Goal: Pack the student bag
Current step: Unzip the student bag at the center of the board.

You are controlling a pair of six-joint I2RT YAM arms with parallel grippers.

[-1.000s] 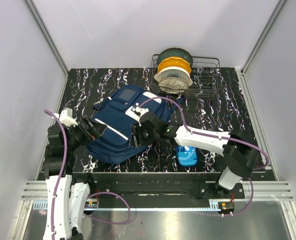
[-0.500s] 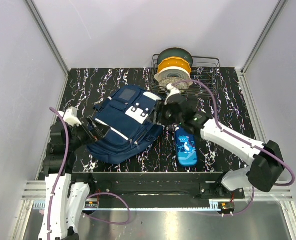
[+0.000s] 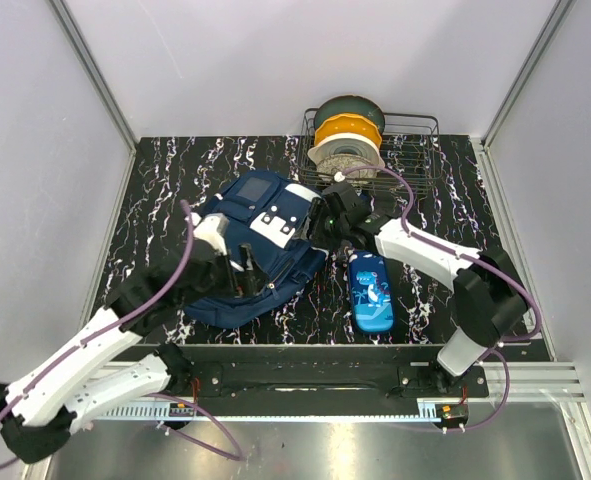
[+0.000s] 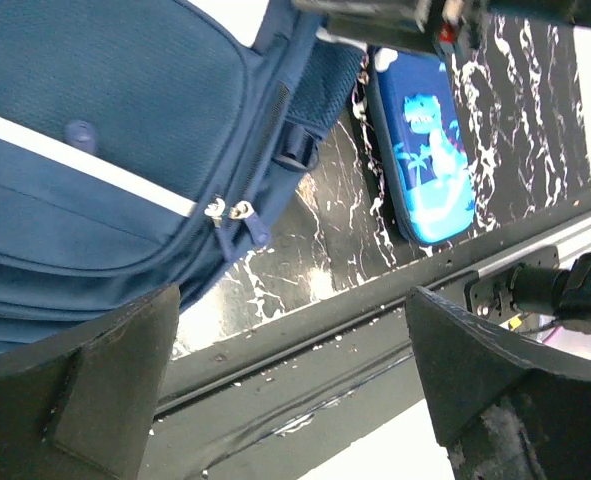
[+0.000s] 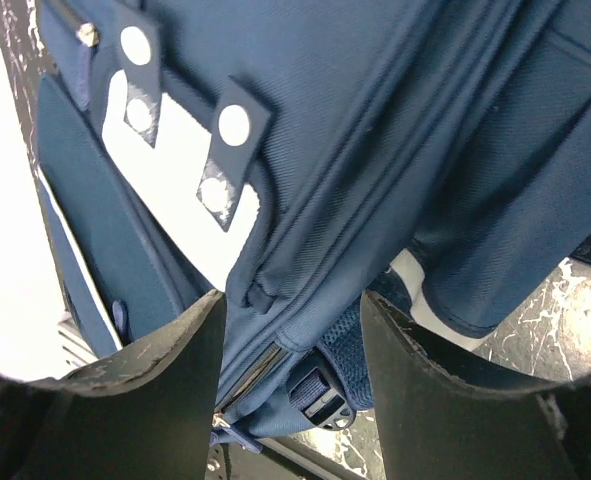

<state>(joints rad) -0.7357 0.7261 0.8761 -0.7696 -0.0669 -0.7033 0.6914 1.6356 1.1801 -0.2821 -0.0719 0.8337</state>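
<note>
student bag (image 3: 280, 270) flat on black marbled table (image 3: 175, 170), white walls (image 3: 275, 60)

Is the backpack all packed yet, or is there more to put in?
Not yet. Nothing looks packed: the pencil case lies on the table beside the student bag, whose zip pulls sit together. The left gripper and right gripper are open at the bag. Opening and loading remain.

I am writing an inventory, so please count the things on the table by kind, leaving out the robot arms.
student bag: 1
pencil case: 1
wire basket: 1
dishes, standing in the wire basket (dark green, orange, white, patterned beige-grey): 4
Total: 7
</note>
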